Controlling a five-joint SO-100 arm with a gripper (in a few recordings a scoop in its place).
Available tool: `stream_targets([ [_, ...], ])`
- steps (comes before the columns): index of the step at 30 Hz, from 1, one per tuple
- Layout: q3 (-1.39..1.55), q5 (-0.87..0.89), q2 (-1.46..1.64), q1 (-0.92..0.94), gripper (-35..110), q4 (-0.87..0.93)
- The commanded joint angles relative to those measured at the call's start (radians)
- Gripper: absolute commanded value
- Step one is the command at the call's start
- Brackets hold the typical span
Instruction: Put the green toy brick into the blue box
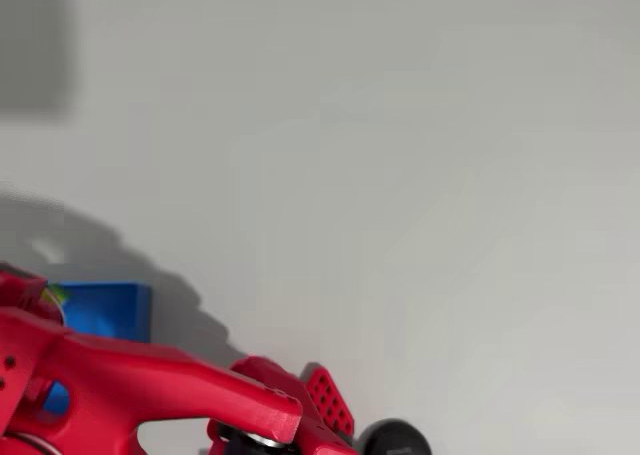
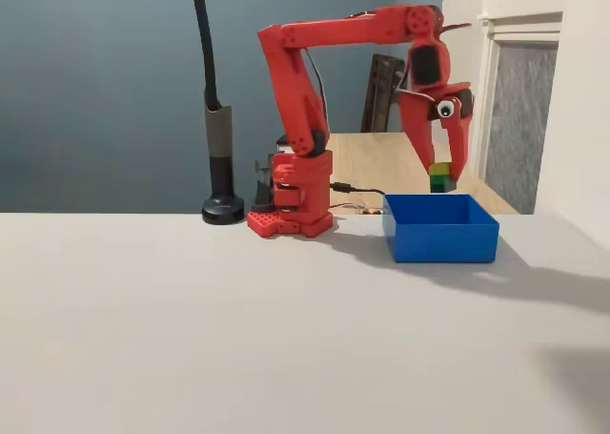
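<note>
Gripping the green toy brick [image 2: 440, 177], the end effector [image 2: 441, 174] (red) hangs above the blue box [image 2: 440, 230].

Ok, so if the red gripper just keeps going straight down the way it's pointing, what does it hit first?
Probably the inside of the blue box. The gripper points straight down, holding the green toy brick just above the box's open top. Depth is hard to judge from the fixed view.

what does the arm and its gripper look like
The arm is bright red plastic with chunky links and black motor blocks at the joints, on a red base. A dark cable runs along it. The gripper has two tapered red fingers with a googly eye above.
</note>
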Motion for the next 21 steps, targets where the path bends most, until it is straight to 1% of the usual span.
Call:
stream_targets([
  [1,0.002,0.005,0.061,-0.043,0,0.018],
  [12,0.051,-0.011,0.060,-0.057,2,0.017],
  [21,0.034,-0.021,0.060,-0.054,21,0.034],
])
